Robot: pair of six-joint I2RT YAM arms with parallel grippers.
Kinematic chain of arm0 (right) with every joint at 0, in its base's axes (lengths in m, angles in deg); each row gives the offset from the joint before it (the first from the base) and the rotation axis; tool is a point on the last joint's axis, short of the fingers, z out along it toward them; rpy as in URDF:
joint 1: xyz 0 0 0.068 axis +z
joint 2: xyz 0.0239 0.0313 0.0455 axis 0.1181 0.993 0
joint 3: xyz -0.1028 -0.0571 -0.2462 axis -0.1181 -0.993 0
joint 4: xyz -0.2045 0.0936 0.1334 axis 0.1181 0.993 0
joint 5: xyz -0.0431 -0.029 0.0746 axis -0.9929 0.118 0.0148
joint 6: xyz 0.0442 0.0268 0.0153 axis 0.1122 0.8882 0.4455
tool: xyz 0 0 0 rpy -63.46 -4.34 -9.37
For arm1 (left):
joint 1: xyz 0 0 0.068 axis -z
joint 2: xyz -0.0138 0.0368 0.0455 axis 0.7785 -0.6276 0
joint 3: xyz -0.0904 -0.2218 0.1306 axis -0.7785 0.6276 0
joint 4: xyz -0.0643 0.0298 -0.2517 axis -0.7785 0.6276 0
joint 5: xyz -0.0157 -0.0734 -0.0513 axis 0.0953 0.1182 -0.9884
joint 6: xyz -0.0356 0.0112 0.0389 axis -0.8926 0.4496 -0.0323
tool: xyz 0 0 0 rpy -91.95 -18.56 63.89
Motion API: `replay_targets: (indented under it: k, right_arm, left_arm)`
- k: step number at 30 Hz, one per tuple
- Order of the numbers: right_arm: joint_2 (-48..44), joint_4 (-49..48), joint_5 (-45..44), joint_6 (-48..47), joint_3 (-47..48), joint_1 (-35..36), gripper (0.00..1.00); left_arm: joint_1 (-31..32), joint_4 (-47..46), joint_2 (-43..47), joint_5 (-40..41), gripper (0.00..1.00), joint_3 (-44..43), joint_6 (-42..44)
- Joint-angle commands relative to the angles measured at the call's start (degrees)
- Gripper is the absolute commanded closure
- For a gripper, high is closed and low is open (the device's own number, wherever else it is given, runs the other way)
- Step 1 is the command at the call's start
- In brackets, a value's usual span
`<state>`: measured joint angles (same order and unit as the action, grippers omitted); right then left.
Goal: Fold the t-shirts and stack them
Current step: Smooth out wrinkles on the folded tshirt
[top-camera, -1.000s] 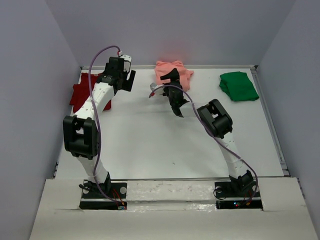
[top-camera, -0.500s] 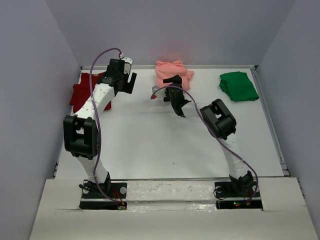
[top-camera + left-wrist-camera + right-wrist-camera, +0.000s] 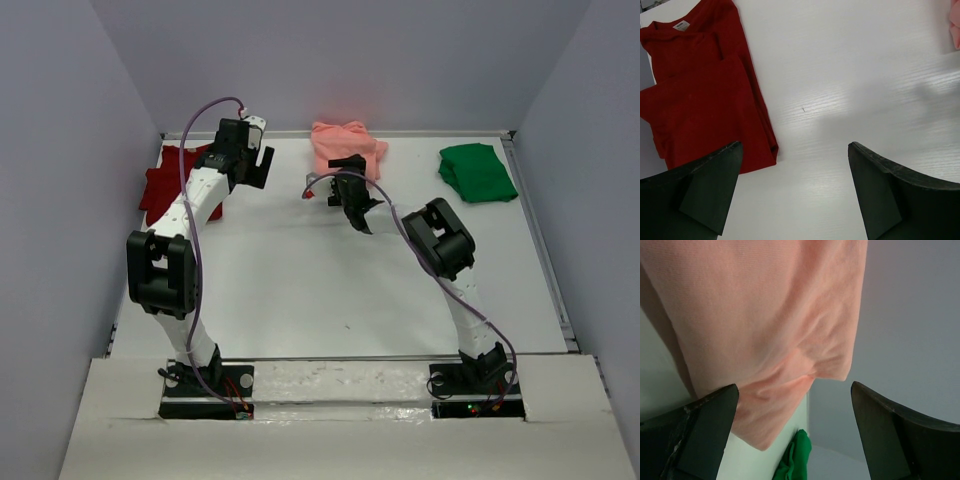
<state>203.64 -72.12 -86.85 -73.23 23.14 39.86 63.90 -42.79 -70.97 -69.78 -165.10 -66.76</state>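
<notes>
Three t-shirts lie along the far side of the white table (image 3: 300,280). The salmon-pink one (image 3: 346,143) is bunched at the far middle, the dark red one (image 3: 160,185) lies folded at the far left, and the green one (image 3: 477,171) lies folded at the far right. My left gripper (image 3: 255,163) hovers open just right of the dark red shirt (image 3: 695,95), over bare table, jaws wide with nothing between them (image 3: 794,150). My right gripper (image 3: 348,172) is open at the near edge of the pink shirt (image 3: 760,310), rolled sideways, empty (image 3: 795,390). Green cloth (image 3: 796,460) shows beyond.
Grey walls close the table in at the back (image 3: 340,60), left and right. A raised rim (image 3: 545,240) runs along the right edge. Both arm bases sit at the near edge, with purple cables looping over the arms.
My right gripper has moved slightly lower, staying at the pink shirt's near edge. My left gripper has stayed about where it was. Both stayed open.
</notes>
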Motion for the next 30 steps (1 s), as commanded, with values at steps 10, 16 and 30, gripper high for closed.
replay_targets:
  k: [10, 16, 30]
  right_arm:
    - [-15.44, 16.84, -2.00, 7.29, 6.04, 1.01, 0.00]
    - [-24.49, 32.99, -0.42, 15.11, 4.81, 2.87, 0.00]
    - [-27.14, 53.15, 10.92, 30.07, 2.17, 4.62, 0.00]
  left_arm:
    - [0.58, 0.10, 5.52, -1.70, 0.01, -1.24, 0.24]
    - [1.29, 0.27, 5.70, -1.71, 0.01, -1.59, 0.41]
    - [1.55, 1.59, -0.54, -1.97, 0.01, -5.63, 0.59]
